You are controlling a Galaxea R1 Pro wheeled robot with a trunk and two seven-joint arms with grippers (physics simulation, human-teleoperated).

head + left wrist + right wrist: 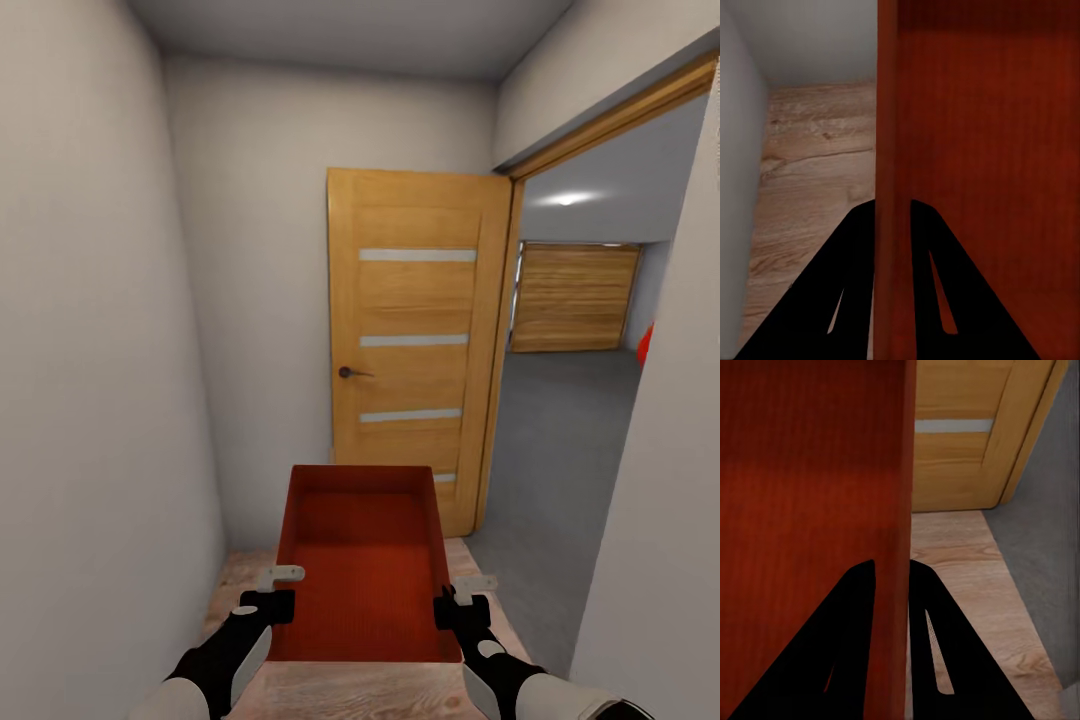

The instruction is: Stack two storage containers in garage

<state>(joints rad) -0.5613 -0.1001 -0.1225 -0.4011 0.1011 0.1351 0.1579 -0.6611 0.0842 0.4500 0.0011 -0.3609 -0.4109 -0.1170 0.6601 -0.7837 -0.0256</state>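
Container (362,560) carried in hallway, left hand (268,602) and right hand (462,606) each clamped on a side wall; garage (575,400) doorway ahead; placing and stacking remain.

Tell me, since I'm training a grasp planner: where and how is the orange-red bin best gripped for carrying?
Probably by its two long side walls, one gripper from each side, as now: the left gripper pinches the left wall and the right gripper the right wall of the storage container. The walls are thin, so they fit between the fingers, and the open top lets one finger go inside.
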